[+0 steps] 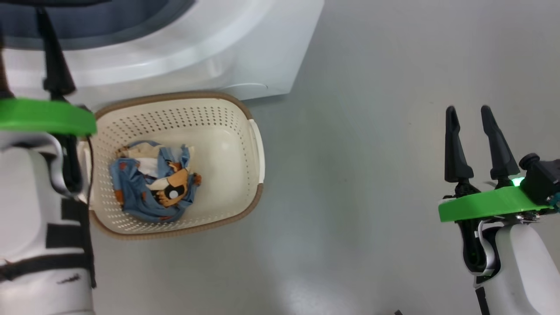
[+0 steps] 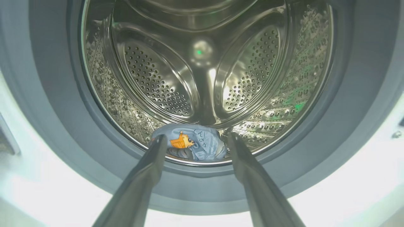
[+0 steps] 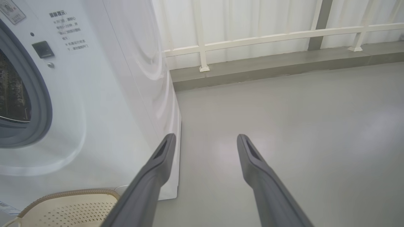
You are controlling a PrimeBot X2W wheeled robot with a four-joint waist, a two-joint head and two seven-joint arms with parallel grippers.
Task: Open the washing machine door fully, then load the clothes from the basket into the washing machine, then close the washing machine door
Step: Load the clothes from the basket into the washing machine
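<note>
— On the grey floor (image 1: 372,175), what was biggest?

— The washing machine (image 3: 94,94), white, standing on the floor near a low kerb with a white railing (image 3: 268,37). Its round mouth showed the grey-blue gasket (image 2: 56,94) and, behind it, the perforated steel drum (image 2: 157,82).

— And next in size?

— The basket (image 1: 227,144), cream with a brown rim, on the floor just beside the foot of the machine's front.

— And the arms?

— The left gripper (image 2: 196,137) pointed straight into the mouth, its two fingers spread wide, tips at the drum's front lip. The right gripper (image 1: 468,111) hung over bare floor, well apart from the basket and off the machine's right corner. Its fingers were likewise spread, with nothing between them.

— Where were the clothes?

— Split. A crumpled heap of the clothes (image 1: 153,183), light blue with orange and brown figures and some white cloth, lay on the basket's bottom toward its left side. One small blue garment (image 2: 192,146) with an orange figure lay on the drum's lower front lip, between the left fingertips. Whether they touched it I could not tell.
</note>
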